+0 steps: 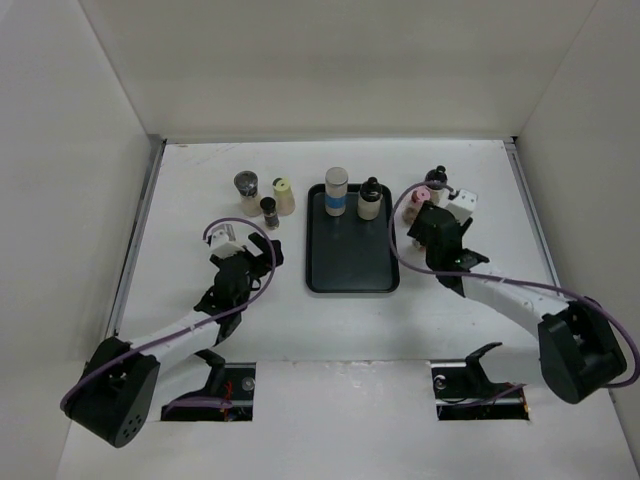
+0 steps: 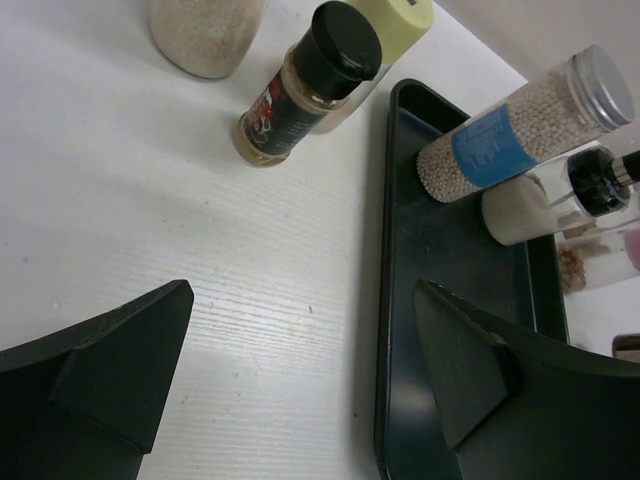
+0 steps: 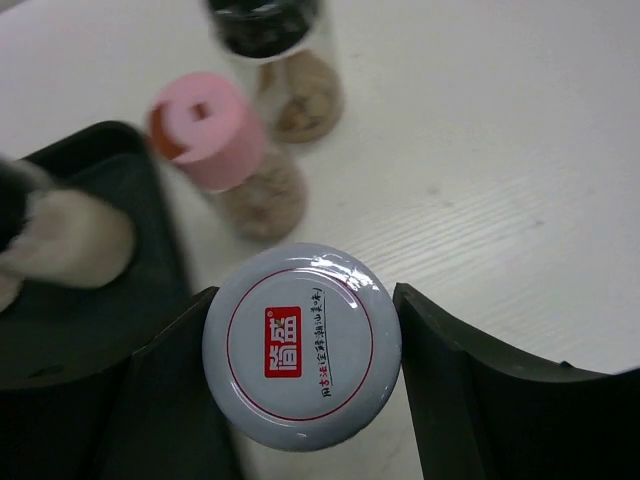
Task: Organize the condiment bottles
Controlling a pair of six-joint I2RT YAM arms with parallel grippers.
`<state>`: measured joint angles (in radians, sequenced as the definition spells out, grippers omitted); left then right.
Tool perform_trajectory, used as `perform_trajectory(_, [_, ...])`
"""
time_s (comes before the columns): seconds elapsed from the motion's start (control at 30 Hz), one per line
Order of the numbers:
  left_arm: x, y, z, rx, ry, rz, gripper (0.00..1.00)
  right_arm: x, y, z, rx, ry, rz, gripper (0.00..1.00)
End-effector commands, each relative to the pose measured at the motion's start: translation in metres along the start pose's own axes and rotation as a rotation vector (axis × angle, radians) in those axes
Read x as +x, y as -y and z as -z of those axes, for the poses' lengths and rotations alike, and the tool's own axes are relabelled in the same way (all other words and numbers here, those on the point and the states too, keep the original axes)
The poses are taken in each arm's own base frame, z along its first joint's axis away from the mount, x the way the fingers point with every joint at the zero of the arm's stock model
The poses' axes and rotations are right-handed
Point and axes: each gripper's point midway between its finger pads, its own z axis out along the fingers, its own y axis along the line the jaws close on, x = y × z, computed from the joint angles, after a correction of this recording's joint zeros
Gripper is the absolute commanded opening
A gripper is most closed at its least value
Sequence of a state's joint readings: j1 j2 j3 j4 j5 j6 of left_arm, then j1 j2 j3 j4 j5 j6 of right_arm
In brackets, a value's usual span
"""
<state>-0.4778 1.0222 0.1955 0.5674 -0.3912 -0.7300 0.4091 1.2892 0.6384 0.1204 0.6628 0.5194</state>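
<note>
Right wrist view alone showed white-capped bottle (image 3: 302,345) from top: upright, long axis toward camera, base hidden under cap, between right jaws. Clamped or not, could not tell. Overhead, bottle hard to pick out against right arm (image 1: 500,290). Pink-capped bottle (image 3: 215,135) just beyond jaws, blurred. Left jaws released, empty.

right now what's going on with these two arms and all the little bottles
The right gripper straddles a white-capped bottle beside the black tray; whether it grips is unclear. The left gripper hangs open over the table, holding nothing. A blue-labelled bottle and a black-capped bottle stand in the tray; three bottles wait left of it, a pink-capped bottle right.
</note>
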Motion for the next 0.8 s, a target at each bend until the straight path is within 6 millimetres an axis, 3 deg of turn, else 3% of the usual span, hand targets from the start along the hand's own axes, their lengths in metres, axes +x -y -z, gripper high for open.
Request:
perform_trajectory(0.0, [-0.007, 0.009, -0.004, 0.034, 0.028, 0.041, 0.93, -0.047, -0.054, 0.028, -0.157, 0.126, -0.09, 0.37])
perform_trajectory(0.13, [-0.004, 0.008, -0.007, 0.029, 0.022, 0.04, 0.93, -0.046, -0.124, 0.044, -0.327, 0.115, -0.084, 0.37])
perform_trajectory(0.27, [-0.005, 0.005, -0.006, 0.019, 0.029, 0.041, 0.93, -0.032, -0.186, 0.043, -0.452, 0.089, -0.016, 0.38])
perform_trajectory(0.33, [-0.005, 0.003, -0.008, 0.013, 0.027, 0.038, 0.93, -0.023, -0.207, 0.039, -0.478, 0.079, 0.019, 0.38])
perform_trajectory(0.57, [-0.008, 0.0, -0.007, 0.006, 0.037, 0.037, 0.93, -0.004, -0.25, 0.014, -0.521, 0.062, 0.123, 0.39])
perform_trajectory(0.77, [-0.01, 0.0, -0.008, 0.002, 0.046, 0.031, 0.93, 0.01, -0.261, -0.001, -0.504, 0.061, 0.164, 0.43])
